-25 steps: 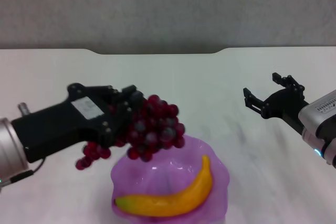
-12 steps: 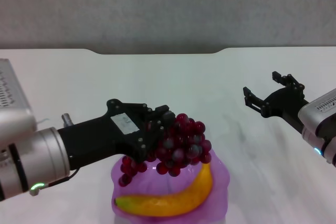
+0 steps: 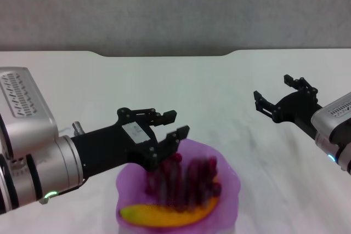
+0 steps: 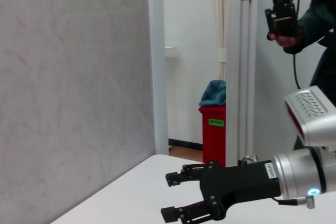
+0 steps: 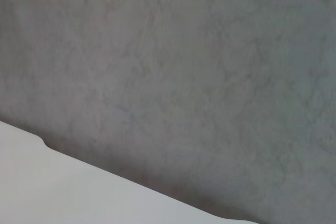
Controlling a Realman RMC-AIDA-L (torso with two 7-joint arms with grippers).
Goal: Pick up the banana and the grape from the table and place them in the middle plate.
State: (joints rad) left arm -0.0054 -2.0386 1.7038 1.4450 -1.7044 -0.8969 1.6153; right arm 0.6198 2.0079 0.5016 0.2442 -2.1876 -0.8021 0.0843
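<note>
The purple middle plate (image 3: 229, 183) sits at the near edge of the white table (image 3: 181, 80). The yellow banana (image 3: 164, 216) lies along its front. The dark red grape (image 3: 185, 182) bunch shows as a streaked blur inside the plate, on the banana, free of any fingers. Just above the plate's back left rim is my left gripper (image 3: 176, 124), open and holding nothing. My right gripper (image 3: 272, 89) hovers open and empty over the table at the right, well away from the plate; the left wrist view also shows the right gripper (image 4: 169, 196) open.
The table's dark notched far edge (image 3: 164, 54) runs below a grey wall. The left wrist view shows a red bin (image 4: 212, 129) and a person (image 4: 310, 19) beyond the table.
My left gripper carried the grape rightward over the plate, then opened. The bunch dropped out of its fingers into the plate onto the banana. The right arm stayed still.
</note>
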